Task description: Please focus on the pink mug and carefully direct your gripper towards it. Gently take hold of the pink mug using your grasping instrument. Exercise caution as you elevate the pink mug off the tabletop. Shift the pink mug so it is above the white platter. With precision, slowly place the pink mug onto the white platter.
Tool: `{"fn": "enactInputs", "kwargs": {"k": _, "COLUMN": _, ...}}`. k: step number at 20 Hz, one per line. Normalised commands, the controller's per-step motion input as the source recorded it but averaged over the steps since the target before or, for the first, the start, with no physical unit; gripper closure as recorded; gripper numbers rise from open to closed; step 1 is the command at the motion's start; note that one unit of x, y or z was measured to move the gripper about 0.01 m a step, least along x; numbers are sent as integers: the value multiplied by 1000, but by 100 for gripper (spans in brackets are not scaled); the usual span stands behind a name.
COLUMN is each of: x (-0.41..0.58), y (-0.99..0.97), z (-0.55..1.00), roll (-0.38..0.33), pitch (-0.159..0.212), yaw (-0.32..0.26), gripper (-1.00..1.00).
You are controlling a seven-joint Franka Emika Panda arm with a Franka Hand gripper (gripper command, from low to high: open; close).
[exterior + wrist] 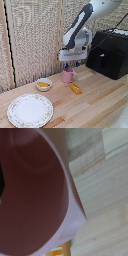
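The wooden table (95, 102) fills the lower half of the exterior view, its pale planks running in front of a woven, beige wall covering (35, 35). A white robot arm (85, 22) reaches down from the top of that view, and behind it, at the exterior view's right, a black box-like case (110, 52) stands on the table. The white platter (30, 110) lies flat near the front edge at the exterior view's left, close in front of the small white bowl, with a thin patterned rim. The gripper (70, 65) hangs directly over the pink mug (68, 75), its dark fingers reaching down to the mug's rim; whether the fingers press on the wall or stand apart from it cannot be told from either view. The mug stands upright on the table near the middle, its handle toward the exterior view's right. In the wrist view the mug (35, 193) fills most of the picture, its dark pink inside seen from close above. A small white bowl (44, 84) with yellow contents sits between mug and platter, and a small orange block (75, 88) lies just in front of the mug.
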Motion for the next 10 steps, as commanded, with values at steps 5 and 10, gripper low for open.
{"fn": "enactInputs", "kwargs": {"k": 5, "x": 134, "y": 0, "z": -216, "roll": -97, "pitch": 47, "yaw": 16, "gripper": -100}}
{"fn": "enactInputs", "kwargs": {"k": 10, "x": 265, "y": -16, "z": -223, "roll": -86, "pitch": 0, "yaw": 69, "gripper": -100}}
